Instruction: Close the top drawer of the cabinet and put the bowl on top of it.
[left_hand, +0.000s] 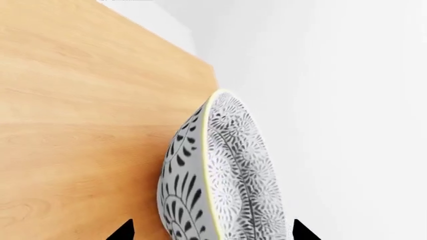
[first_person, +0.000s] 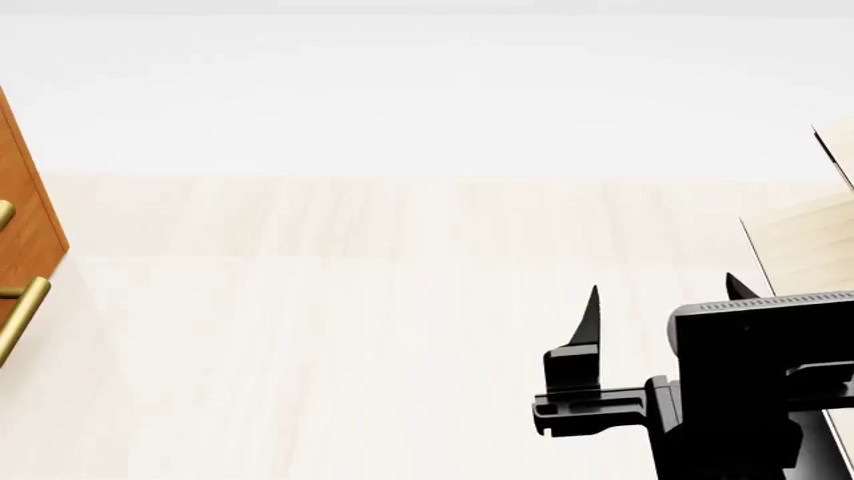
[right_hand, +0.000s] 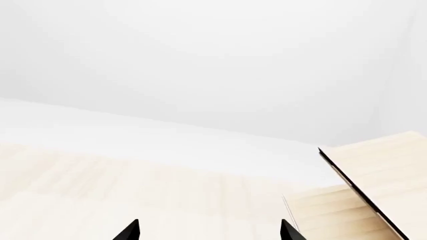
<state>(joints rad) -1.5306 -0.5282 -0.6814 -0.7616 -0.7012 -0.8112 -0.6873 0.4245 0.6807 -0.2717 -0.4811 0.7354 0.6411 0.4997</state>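
Note:
In the left wrist view the bowl (left_hand: 227, 165), white with a dense grey floral pattern and a cream rim, shows side-on with its base against the orange-brown wood of the cabinet (left_hand: 80, 125). My left gripper (left_hand: 213, 231) is open, one fingertip on each side of the bowl with a small gap at each. In the head view the cabinet (first_person: 30, 215) shows only as a strip at the left edge with two brass handles (first_person: 19, 312). I cannot tell there which one belongs to the top drawer. My right gripper (first_person: 663, 285) (right_hand: 210, 230) is open and holds nothing, low on the right.
A pale wooden rack (first_person: 807, 245) (right_hand: 380, 175) stands at the right, close beside my right gripper. Pale wood floor (first_person: 374, 300) runs between it and the cabinet, with a white wall (first_person: 427, 90) behind.

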